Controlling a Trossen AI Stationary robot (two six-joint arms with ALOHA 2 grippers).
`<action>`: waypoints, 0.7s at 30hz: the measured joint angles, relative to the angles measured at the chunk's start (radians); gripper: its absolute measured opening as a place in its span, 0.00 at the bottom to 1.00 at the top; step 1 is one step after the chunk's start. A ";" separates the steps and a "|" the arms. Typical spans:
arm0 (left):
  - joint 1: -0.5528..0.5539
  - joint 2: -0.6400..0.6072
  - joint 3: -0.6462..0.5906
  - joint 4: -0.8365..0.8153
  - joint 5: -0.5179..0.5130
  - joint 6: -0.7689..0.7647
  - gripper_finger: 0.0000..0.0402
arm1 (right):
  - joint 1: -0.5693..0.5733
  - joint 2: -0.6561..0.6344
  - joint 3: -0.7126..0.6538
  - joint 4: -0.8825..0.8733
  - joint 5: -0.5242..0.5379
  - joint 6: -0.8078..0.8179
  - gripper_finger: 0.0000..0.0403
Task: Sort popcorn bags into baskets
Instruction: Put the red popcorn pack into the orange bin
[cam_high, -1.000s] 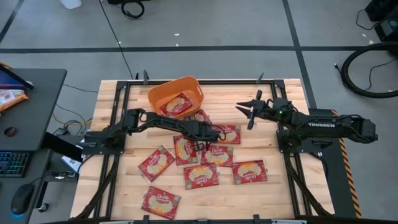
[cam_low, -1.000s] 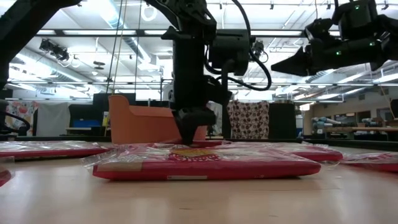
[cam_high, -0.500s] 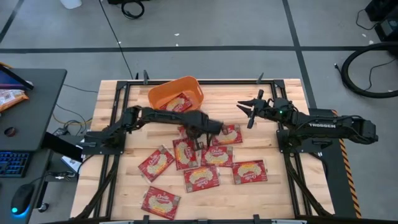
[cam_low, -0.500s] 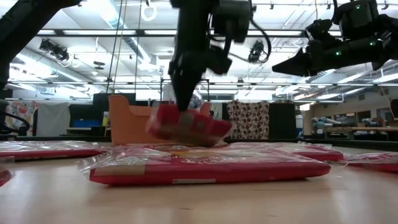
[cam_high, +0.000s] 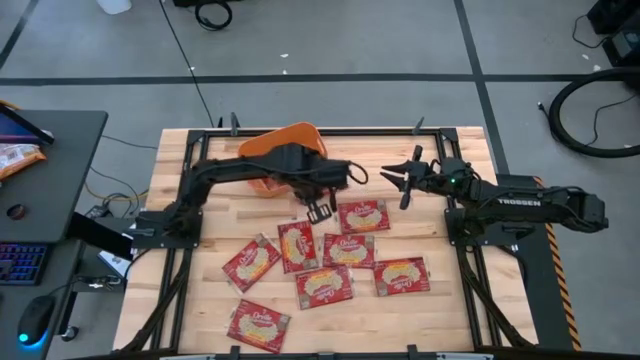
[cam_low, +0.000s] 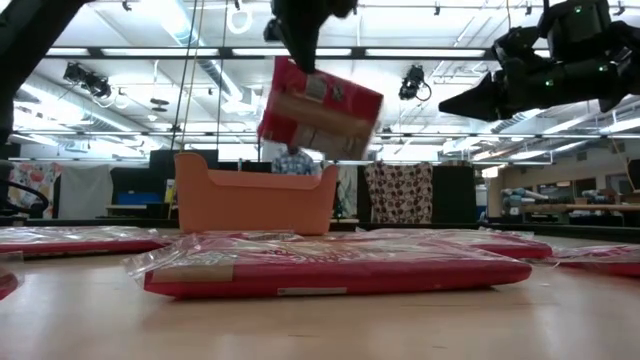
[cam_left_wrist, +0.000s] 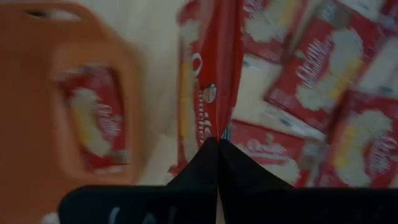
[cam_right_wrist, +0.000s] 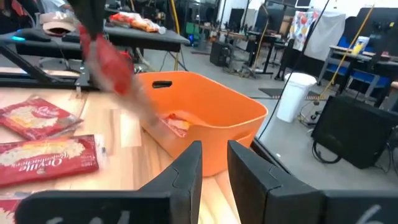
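left gripper (cam_left_wrist: 217, 146) clenched on the edge of one popcorn bag (cam_low: 318, 107), which hangs tilted in the air above and just in front of the orange basket (cam_low: 255, 200) in the low view. from overhead the held bag is mostly hidden under the left arm; only the gripper tip shows beside the basket's near corner. the basket (cam_high: 300, 137) is partly covered by that arm too. left wrist view is blurred but shows one bag in basket (cam_left_wrist: 93, 124) lying flat on the floor of the tub; whether more lie under it cannot be told.

right gripper (cam_high: 400, 175) hovers over bare table near the far right side, fingers parted, holding nothing, well apart from the basket.

seven bags on table (cam_high: 348, 248) lie flat in a loose cluster toward the near side; some touch or overlap at the edges. in the low view the nearest bag (cam_low: 330, 270) blocks most of those behind it
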 joint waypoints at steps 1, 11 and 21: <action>0.004 -0.013 0.000 0.000 -0.023 0.000 0.00 | 0.000 -0.003 0.000 -0.001 0.000 -0.001 0.20; 0.058 -0.073 -0.001 0.000 -0.204 0.041 0.00 | -0.001 -0.046 0.000 -0.044 0.005 -0.012 0.20; 0.155 -0.075 -0.001 0.001 -0.256 0.164 0.00 | -0.001 -0.052 0.000 -0.096 0.031 -0.010 0.20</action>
